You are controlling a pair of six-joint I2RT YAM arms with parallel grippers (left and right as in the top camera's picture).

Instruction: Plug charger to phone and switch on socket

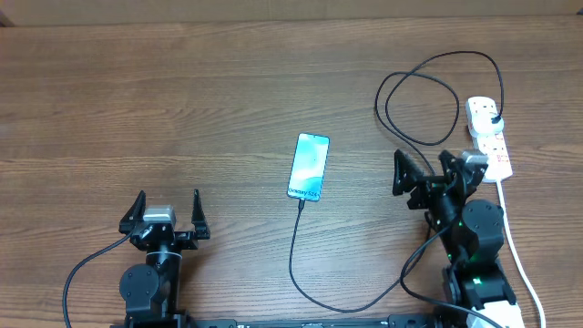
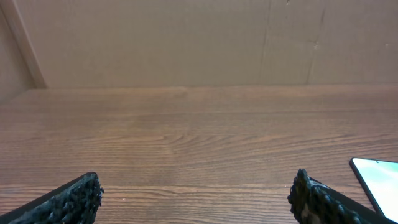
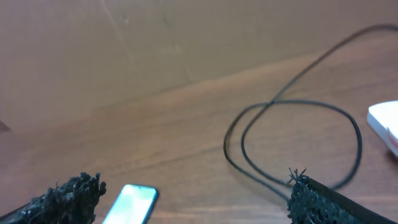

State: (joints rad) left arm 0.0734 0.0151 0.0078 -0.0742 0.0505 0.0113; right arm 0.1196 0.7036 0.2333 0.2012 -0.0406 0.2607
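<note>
The phone [image 1: 310,167] lies face up mid-table with its screen lit. The charger [image 1: 293,251], a thin black cable, meets the phone's lower edge, runs toward me, curves right, loops behind my right arm and ends in a black plug [image 1: 493,117] seated in the white socket [image 1: 493,146]. My left gripper [image 1: 167,210] is open and empty, left of the phone and nearer the front edge. My right gripper [image 1: 425,170] is open and empty between the phone and the socket. The left wrist view has the phone's corner [image 2: 379,180] beyond the open gripper [image 2: 196,199]. The right wrist view shows the phone [image 3: 130,204], the charger loop [image 3: 311,101] and the socket's end [image 3: 385,121] around the open gripper [image 3: 193,196].
The socket's white cord [image 1: 516,246] runs along the right side toward the front edge, past my right arm's base. A cardboard wall [image 2: 186,43] stands behind the wooden table [image 1: 182,100].
</note>
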